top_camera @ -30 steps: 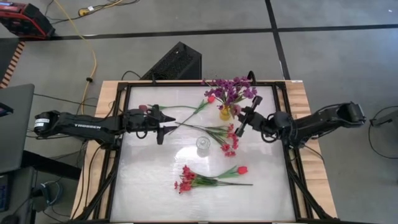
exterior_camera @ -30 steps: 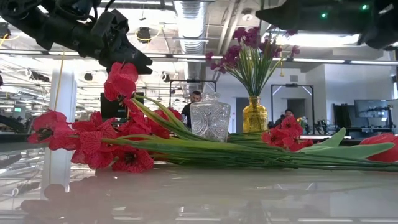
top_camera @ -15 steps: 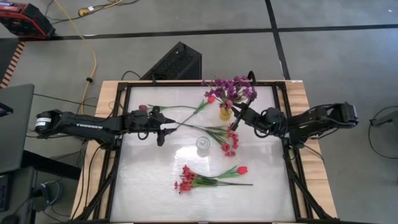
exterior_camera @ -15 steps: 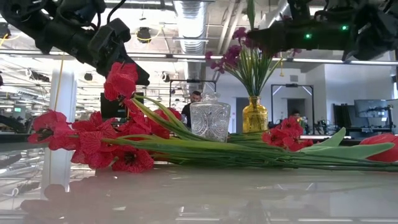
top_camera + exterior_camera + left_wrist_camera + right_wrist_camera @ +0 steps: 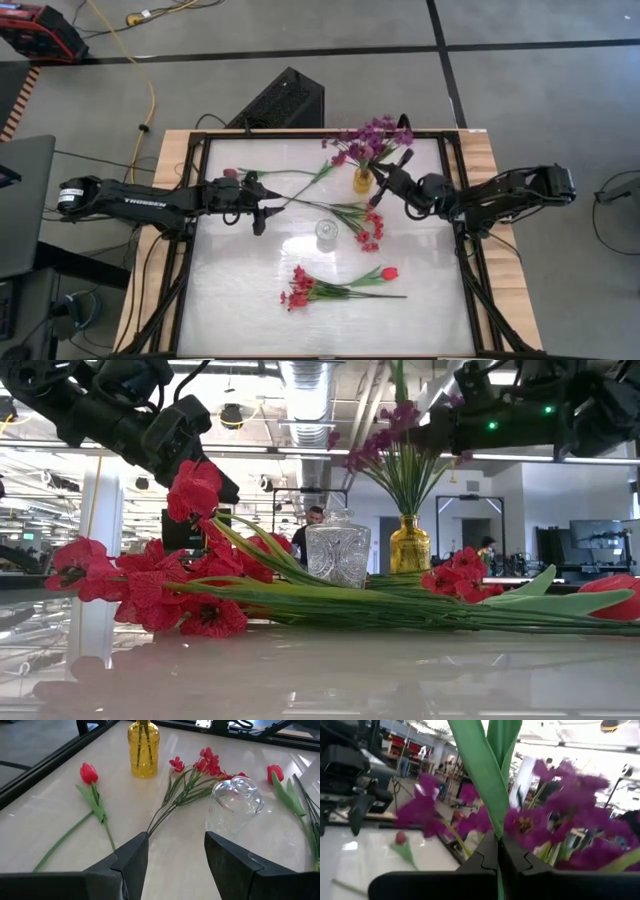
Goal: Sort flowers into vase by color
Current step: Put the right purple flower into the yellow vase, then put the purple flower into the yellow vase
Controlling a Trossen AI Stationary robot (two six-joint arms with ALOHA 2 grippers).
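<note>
Purple flowers (image 5: pixel 372 138) fill the yellow vase (image 5: pixel 362 181); right gripper (image 5: pixel 385 181) clamps a green stem (image 5: pixel 487 780).

Flower sprays (image 5: pixel 340 291) lie before the glass jar (image 5: pixel 326 232).

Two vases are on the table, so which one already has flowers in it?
The yellow vase, at the far side near the right hand, holds the purple flowers. The clear glass vase in the middle has none in it; red flowers lie flat beside it.
</note>
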